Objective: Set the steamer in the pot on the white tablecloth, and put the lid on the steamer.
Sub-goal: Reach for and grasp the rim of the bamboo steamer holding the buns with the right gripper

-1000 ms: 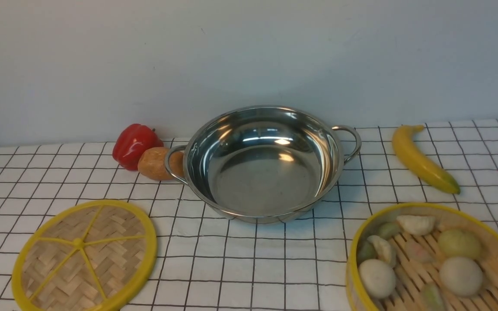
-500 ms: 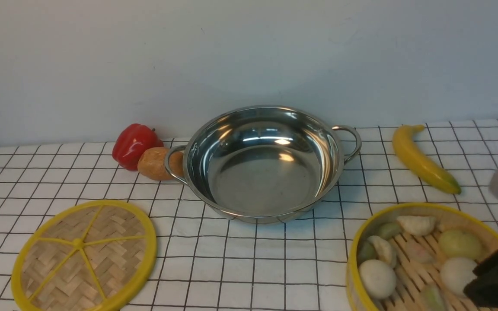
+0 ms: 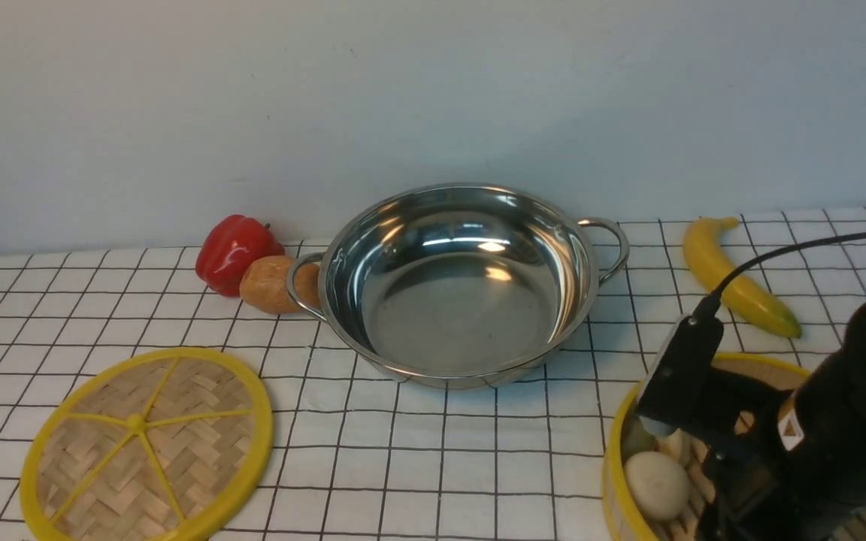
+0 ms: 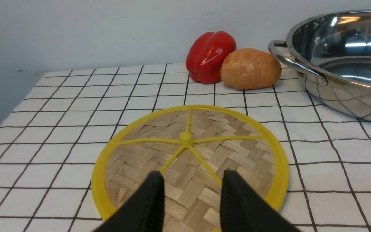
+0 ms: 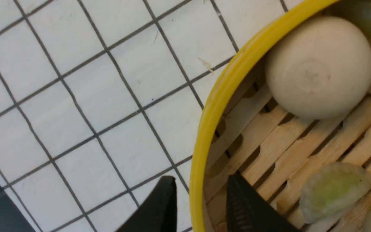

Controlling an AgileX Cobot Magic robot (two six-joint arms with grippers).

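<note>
The shiny steel pot [image 3: 463,285] stands empty in the middle of the white tablecloth [image 3: 440,451]. The flat woven lid [image 3: 147,443] lies at the front left. My left gripper [image 4: 193,175] hovers part open in front of the lid, well above the table. The steamer [image 3: 613,458], holding white and green dumplings, sits at the front right, mostly hidden by my right arm [image 3: 801,443]. My right gripper [image 5: 201,185] is open and still above the steamer's yellow rim [image 5: 217,103], not yet down around it.
A red pepper [image 3: 234,252] and a brown potato [image 3: 271,284] lie against the pot's left handle. A banana [image 3: 734,278] lies at the back right, behind the steamer. The wall rises just behind the pot.
My right arm has swung in from the right edge and come down over the steamer, covering most of it. The pot, the lid and the steamer have not moved.
</note>
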